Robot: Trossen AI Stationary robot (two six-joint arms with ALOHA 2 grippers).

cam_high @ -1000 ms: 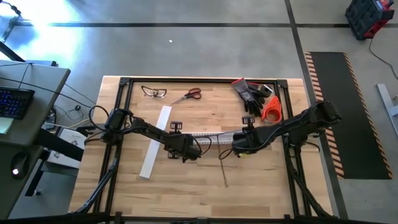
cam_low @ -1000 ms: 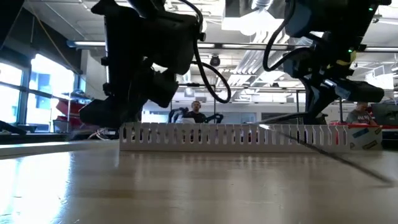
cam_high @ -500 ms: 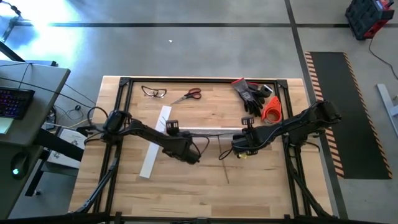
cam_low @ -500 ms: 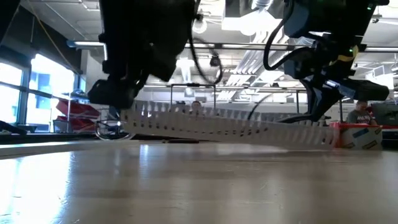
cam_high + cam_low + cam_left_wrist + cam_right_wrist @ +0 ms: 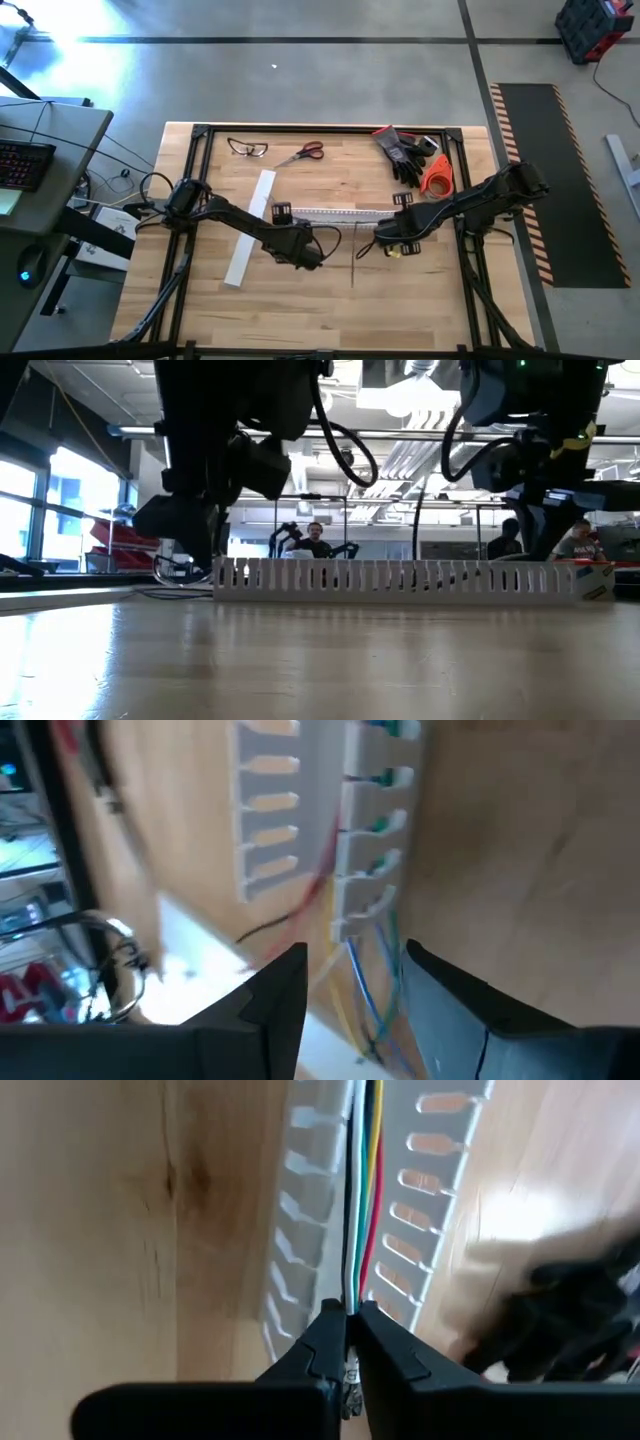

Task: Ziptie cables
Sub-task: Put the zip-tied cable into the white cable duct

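Observation:
The white slotted channel (image 5: 335,211) lies flat on the wooden table between my two grippers. The cables (image 5: 360,1200), thin white, green, yellow, red and dark wires, run along its inside. Their loose blue and yellow ends (image 5: 368,995) fan out of the channel's left end onto the table. My left gripper (image 5: 355,1010) hovers open over those ends, a finger on either side, touching nothing that I can see. My right gripper (image 5: 351,1320) is at the channel's right end, shut on the cables. My right gripper pinches the bundle of cables (image 5: 353,1292) between its two fingertips, between the channel's walls near its right end. The fingers slant down from above and close on the bundle from both sides. From the pinch the cables run straight away along the channel.
A flat white bar (image 5: 250,240) lies slanting left of the channel. A thin dark strip (image 5: 353,265) sticks up from the channel into the air. Glasses (image 5: 246,149), scissors (image 5: 303,153), black gloves (image 5: 402,152) and an orange tape roll (image 5: 436,176) sit along the far edge.
The channel's left end rose off the table half a second ago, tilting the channel. It now lies flat again. My left gripper has drawn a little toward the near edge. The thin dark strip has turned and now points straight toward the near edge.

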